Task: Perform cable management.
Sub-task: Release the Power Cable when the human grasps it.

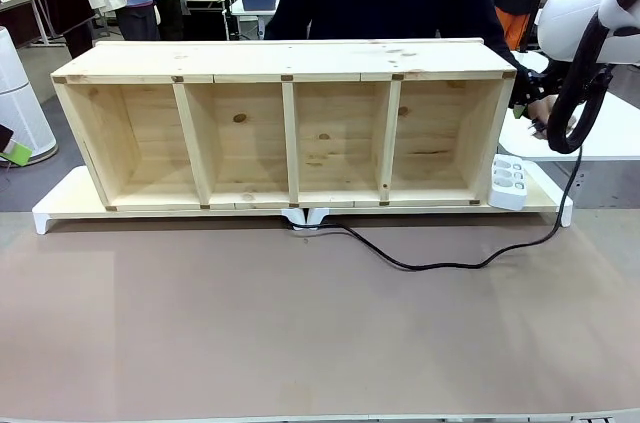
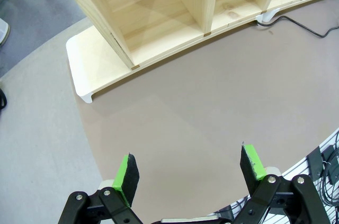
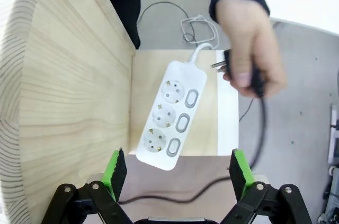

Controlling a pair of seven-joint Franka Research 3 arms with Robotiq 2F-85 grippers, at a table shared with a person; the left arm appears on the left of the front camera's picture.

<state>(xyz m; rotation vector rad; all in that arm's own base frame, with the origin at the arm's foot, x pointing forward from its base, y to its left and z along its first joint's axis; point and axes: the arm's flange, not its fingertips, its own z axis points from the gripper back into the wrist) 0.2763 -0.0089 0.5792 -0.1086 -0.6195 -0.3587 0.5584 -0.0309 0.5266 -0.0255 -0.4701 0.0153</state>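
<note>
The cable [image 1: 440,266] is a thin black cord running from under the middle of the wooden shelf [image 1: 290,63] across the brown mat and up to the right. A person's hand [image 3: 249,44] holds its plug end [image 3: 221,64] just beside the white power strip [image 3: 172,115], with the cable [image 3: 260,128] hanging below the fist. My right gripper [image 3: 177,173] hovers open above the strip, apart from it and from the hand. Over bare mat, my left gripper [image 2: 189,168] stands open and holds nothing, well short of the shelf [image 2: 175,7].
The shelf lies on a white riser board [image 1: 60,205]. The power strip [image 1: 507,181] sits at the riser's right end, its white cord [image 3: 198,28] coiled behind. The brown mat [image 1: 300,333] spreads in front. A white side table [image 1: 610,138] stands at right.
</note>
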